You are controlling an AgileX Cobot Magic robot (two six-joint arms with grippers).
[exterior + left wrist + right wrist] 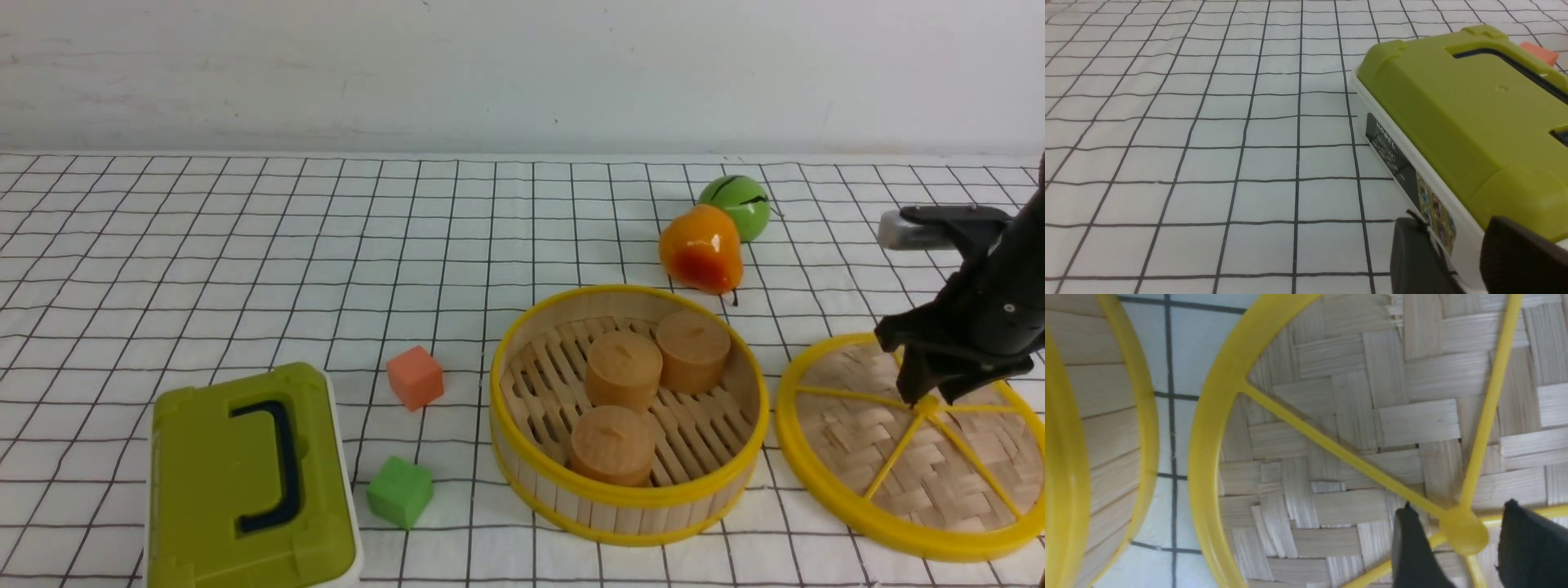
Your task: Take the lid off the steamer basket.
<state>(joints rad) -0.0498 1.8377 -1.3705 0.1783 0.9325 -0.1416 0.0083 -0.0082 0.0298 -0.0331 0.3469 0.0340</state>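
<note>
The surface [245,245] is white with black squares. From the front, the basket [522,465] is open and the lid [865,441] lies flat just beside it, with the right fingers [929,390] at its middle. By the left wrist, the left fingers [1459,261] are apart, empty, near a green box [1453,106]. By the right wrist, the right fingers sit open around the knob [1464,535], not pinching. This looks like letting go; next, lift straight up.

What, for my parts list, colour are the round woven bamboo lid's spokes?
Yellow spokes, clearest in right wrist view.
</note>
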